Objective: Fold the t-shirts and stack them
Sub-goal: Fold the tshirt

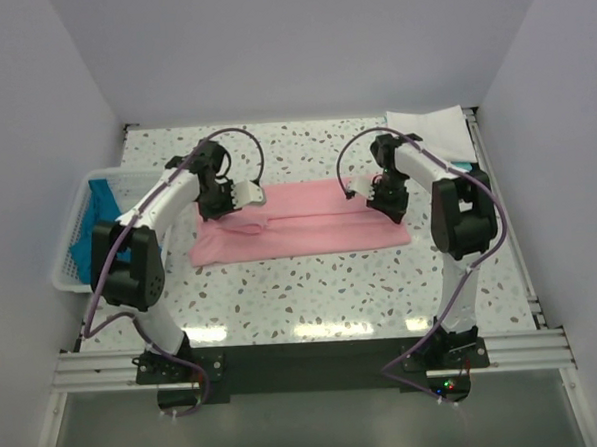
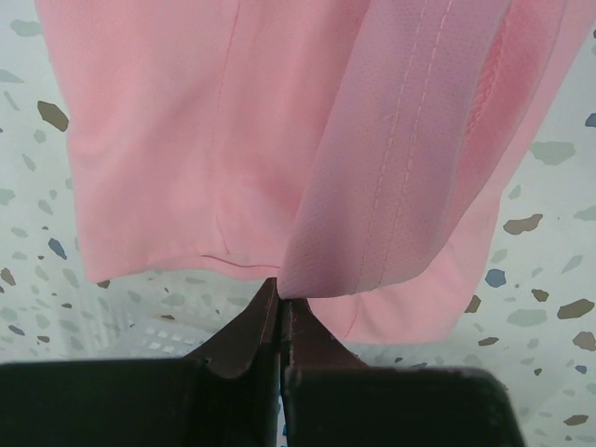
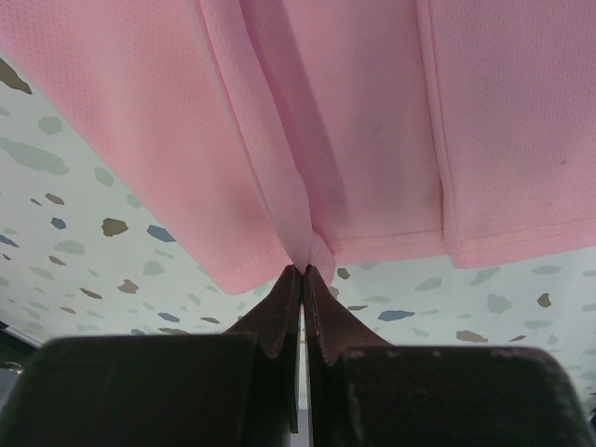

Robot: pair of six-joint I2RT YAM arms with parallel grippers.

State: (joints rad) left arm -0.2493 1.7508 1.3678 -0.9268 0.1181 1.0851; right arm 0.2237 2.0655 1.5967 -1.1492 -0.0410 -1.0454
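Note:
A light pink t-shirt (image 1: 309, 233) lies folded into a long band across the middle of the table. My left gripper (image 1: 241, 196) is at the middle of its left end, shut on a pinched fold of the pink cloth (image 2: 391, 186), which lifts off the table from the closed tips (image 2: 279, 287). My right gripper (image 1: 363, 190) is at the middle of the right end, shut on a gathered pleat of the same shirt (image 3: 372, 112) at its tips (image 3: 303, 270). A white t-shirt (image 1: 429, 129) lies folded at the back right. A teal-blue t-shirt (image 1: 99, 209) sits in the basket.
A white lattice basket (image 1: 72, 257) stands at the table's left edge, beside the left arm. The speckled tabletop (image 1: 302, 293) runs in front of the pink shirt. White walls close in the back and both sides.

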